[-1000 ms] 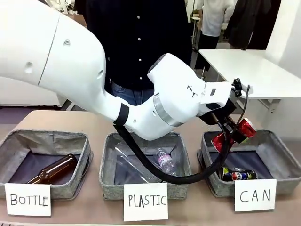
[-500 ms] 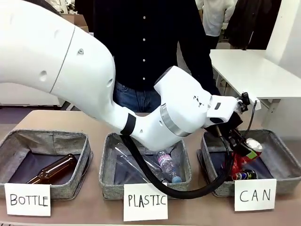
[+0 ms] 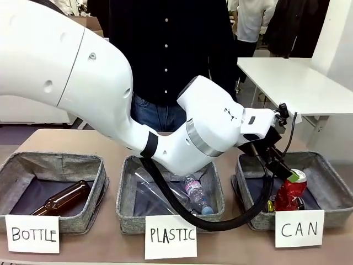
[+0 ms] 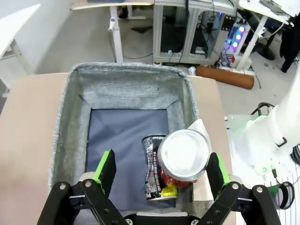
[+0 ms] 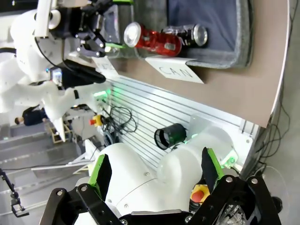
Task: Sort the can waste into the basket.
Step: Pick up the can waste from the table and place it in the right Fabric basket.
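Observation:
My left arm reaches across to the CAN basket at the right. My left gripper hangs open just above the red can, which stands tilted inside the basket against its near wall. From the left wrist the can's silver top sits between the spread fingers, touching neither. The silver and dark blue can lies on the basket's dark floor beside it, mostly hidden in the front view. The right wrist view shows both cans far off and my right gripper open and empty.
The PLASTIC basket in the middle holds clear bottles. The BOTTLE basket at the left holds a brown glass bottle. A person stands at the far side. A white table is behind at the right.
The left gripper carried the red can down into the CAN basket and opened. The can has left the fingers and now stands in the basket.

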Robot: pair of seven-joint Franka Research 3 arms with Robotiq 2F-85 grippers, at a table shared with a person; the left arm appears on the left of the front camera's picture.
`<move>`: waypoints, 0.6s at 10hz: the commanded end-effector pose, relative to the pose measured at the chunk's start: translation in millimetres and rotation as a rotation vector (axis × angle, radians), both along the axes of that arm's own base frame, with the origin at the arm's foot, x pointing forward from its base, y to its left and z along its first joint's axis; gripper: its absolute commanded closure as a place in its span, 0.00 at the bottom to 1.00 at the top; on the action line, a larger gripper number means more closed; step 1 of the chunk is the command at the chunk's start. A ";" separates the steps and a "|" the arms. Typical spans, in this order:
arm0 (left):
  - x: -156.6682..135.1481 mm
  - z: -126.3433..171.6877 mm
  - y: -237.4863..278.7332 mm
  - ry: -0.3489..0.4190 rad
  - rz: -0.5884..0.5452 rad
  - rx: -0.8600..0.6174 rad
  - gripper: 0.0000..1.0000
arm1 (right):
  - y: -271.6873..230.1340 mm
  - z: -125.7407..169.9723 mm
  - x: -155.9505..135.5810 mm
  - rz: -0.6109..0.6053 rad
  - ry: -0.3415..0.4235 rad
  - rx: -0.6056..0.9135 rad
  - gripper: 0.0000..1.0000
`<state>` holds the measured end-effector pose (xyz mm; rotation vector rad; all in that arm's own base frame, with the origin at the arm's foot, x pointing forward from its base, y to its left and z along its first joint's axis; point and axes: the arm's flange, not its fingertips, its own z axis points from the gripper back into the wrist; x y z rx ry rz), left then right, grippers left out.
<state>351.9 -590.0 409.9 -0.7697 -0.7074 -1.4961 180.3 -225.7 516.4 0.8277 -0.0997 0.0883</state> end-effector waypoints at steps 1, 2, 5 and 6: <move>1.7 13.7 13.4 0.010 0.051 -0.021 0.00 | -0.3 2.5 0.2 -0.001 0.000 0.003 0.00; 6.9 27.2 23.2 0.028 0.073 -0.056 0.00 | -0.3 2.5 0.2 -0.001 0.000 0.003 0.00; 18.2 57.9 66.7 0.001 0.149 -0.113 0.00 | -0.3 2.5 0.2 -0.001 0.000 0.003 0.00; 21.0 64.3 83.8 -0.010 0.189 -0.107 0.00 | 0.0 0.0 -0.1 0.000 0.000 0.000 0.00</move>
